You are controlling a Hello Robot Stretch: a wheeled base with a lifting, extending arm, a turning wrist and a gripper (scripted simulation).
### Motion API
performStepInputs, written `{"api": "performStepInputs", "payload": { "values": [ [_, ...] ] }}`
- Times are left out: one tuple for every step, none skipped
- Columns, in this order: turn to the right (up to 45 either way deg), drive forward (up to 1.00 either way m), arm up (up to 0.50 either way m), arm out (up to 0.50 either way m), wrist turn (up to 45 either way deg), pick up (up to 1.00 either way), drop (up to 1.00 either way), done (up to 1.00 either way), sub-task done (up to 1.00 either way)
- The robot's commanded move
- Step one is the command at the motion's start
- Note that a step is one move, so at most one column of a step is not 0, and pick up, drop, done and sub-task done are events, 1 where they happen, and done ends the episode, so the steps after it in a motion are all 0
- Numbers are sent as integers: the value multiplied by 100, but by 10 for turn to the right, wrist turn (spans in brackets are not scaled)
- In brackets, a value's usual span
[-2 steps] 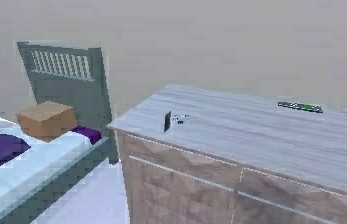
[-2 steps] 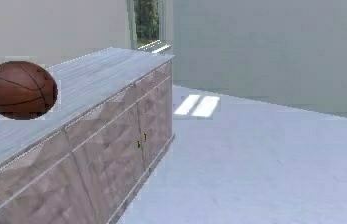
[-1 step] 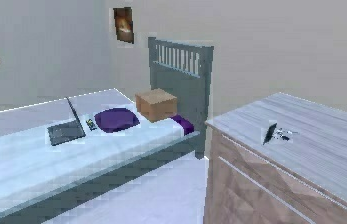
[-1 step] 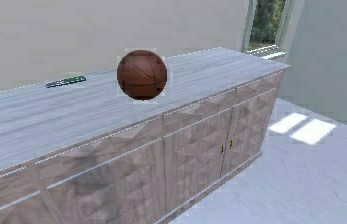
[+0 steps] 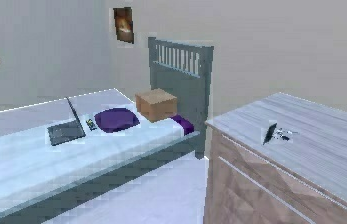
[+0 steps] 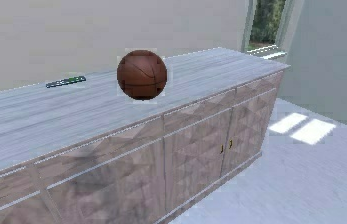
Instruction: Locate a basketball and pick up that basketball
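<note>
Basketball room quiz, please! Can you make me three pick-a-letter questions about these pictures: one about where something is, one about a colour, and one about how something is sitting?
1. Where is the basketball?
A. On a chair.
B. On top of the long wooden cabinet.
C. In a basket.

2. What colour is the pillow on the bed?
A. Purple.
B. Yellow.
C. Red.

3. How is the laptop on the bed?
A. Shut flat.
B. Standing on its edge.
C. Lying with its lid up.

Answers:
1 B, in the arm side view the ball rests on the cabinet's pale top.
2 A, the pillow is plainly purple against the pale bedding.
3 C, the screen rises at a slant from the flat base.
</note>
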Motion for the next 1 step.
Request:
{"api": "performStepInputs", "payload": {
  "values": [
    [0,0,38,0,0,0,0,0,0]
  ]
}}
